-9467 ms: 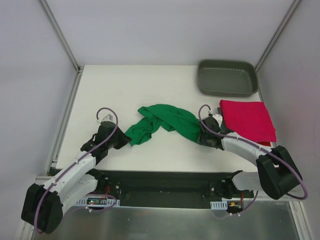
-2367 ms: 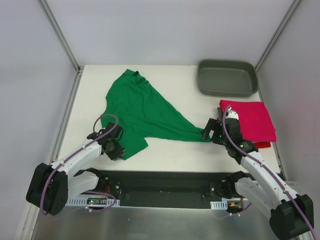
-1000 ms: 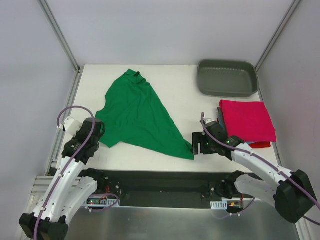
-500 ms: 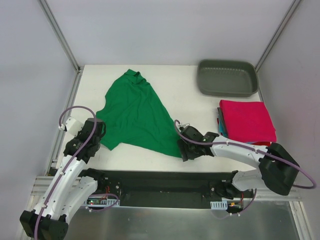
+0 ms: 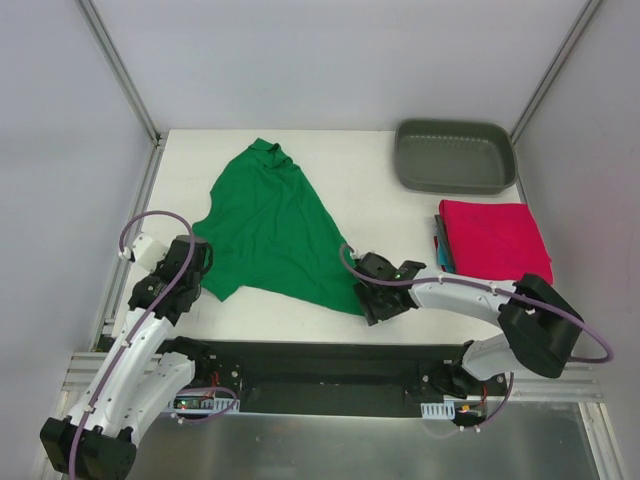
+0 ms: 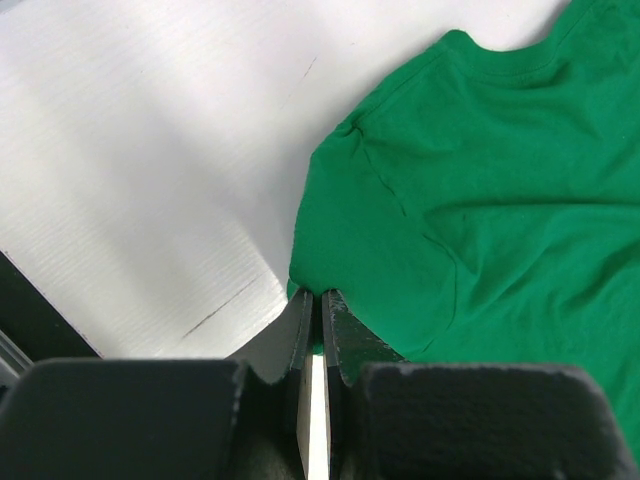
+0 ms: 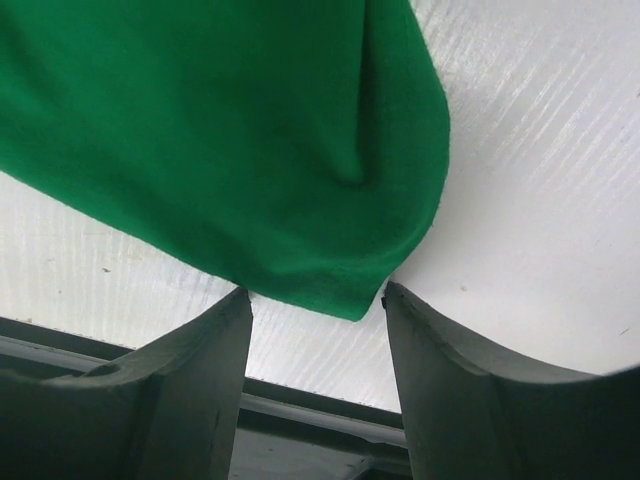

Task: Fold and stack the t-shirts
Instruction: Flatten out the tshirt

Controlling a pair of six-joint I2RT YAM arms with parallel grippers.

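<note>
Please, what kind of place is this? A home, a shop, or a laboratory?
Probably a lab test cell, not a home: a white table walled by plain white panels on metal rails, with robot arms bolted at its edge, working on a green shirt.

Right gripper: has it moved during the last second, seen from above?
Yes: the right gripper slid left, away from the pink shirt, to the green shirt's corner.

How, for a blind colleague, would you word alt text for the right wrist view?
The open right gripper straddles a rounded corner of the green t-shirt lying on the white table; the cloth is not yet pinched.
</note>
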